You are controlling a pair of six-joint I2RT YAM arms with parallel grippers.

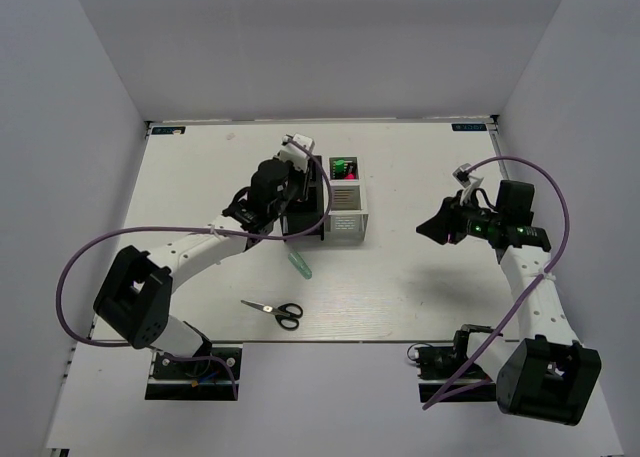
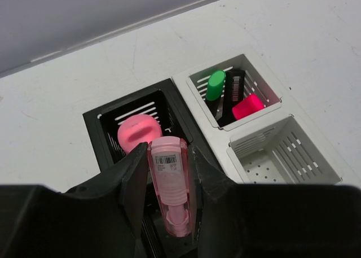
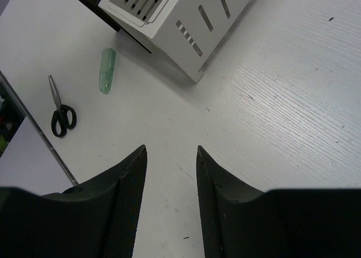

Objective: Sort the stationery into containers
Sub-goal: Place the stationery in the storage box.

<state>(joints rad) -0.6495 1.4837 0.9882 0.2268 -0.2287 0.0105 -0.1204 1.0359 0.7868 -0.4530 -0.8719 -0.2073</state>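
We take the cluster of four slatted boxes as our landmark. Its far white box holds highlighters leaning on end, a green cap and a pink cap uppermost. The black box beside it holds a pink cylinder tube. Over the cluster's black side, the left gripper clamps a pink capsule piece, its barcode label facing up. A pale green capsule lies just off the cluster's near side. Black-handled scissors lie farther out on that side, blades closed.

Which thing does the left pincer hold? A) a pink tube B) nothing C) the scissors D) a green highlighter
A: the left pincer is shut on the pink tube over a black box, while the scissors lie on the table.
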